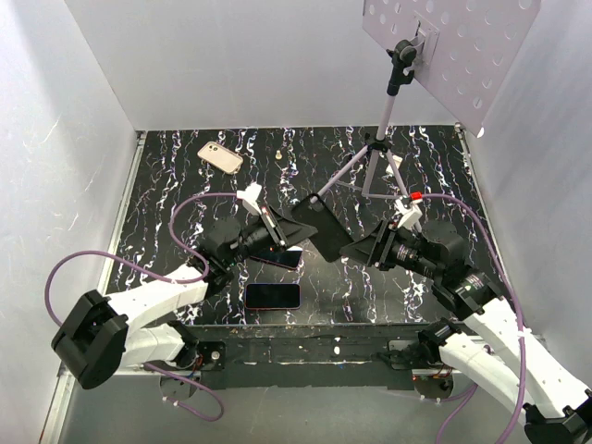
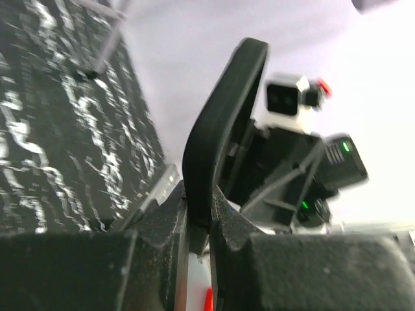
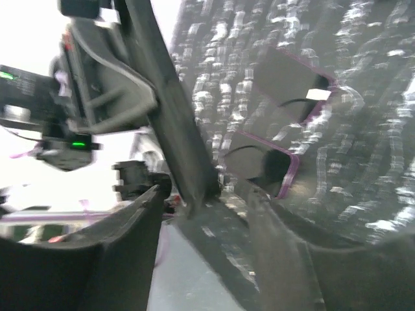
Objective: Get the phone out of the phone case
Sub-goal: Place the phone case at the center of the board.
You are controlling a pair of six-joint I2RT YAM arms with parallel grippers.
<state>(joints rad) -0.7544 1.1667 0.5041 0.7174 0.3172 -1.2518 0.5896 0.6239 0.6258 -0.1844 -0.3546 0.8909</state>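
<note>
Matt black rubbery phone case; glossy marbled black table.

a beige phone lay far beyond the left gripper, near the back wall; a tripod stood just beyond the right gripper, its pole carrying a tilted perforated white board overhead.

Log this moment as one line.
left gripper: shut on black case | right gripper: opening, letting go of black case | case: held above table
</note>
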